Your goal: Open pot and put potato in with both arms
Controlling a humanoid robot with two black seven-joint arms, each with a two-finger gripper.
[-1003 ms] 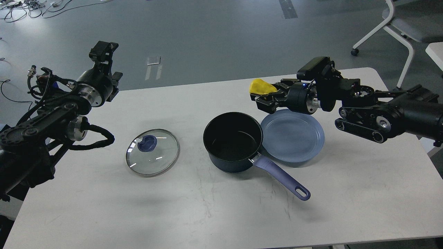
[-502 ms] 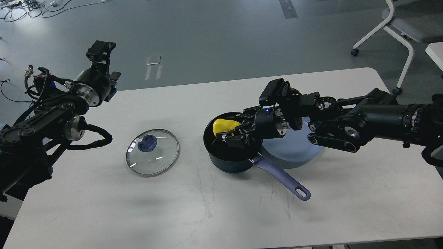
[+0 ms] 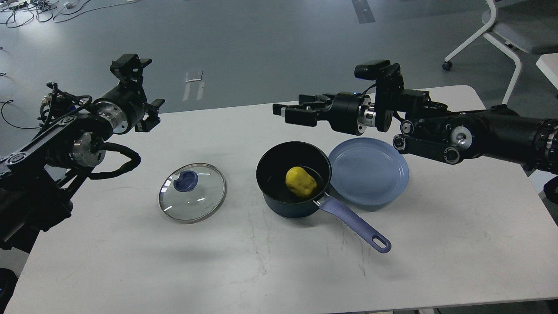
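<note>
A yellow potato (image 3: pixel 301 182) lies inside the open dark blue pot (image 3: pixel 283 208) at the middle of the white table (image 3: pixel 261 270). The pot's purple handle (image 3: pixel 355 224) points to the front right. The glass lid (image 3: pixel 192 192) with a blue knob lies flat on the table left of the pot. My right gripper (image 3: pixel 291 113) is open and empty, held above the pot's far rim. My left gripper (image 3: pixel 150 115) is open and empty, raised over the table's far left edge, well apart from the lid.
An empty blue plate (image 3: pixel 370 172) lies touching the pot's right side, under my right arm. A white chair (image 3: pixel 510 26) stands on the floor behind the table's right corner.
My right gripper carried the potato down into the pot, let it go, and rose back up and away empty. My left arm shifted slightly.
</note>
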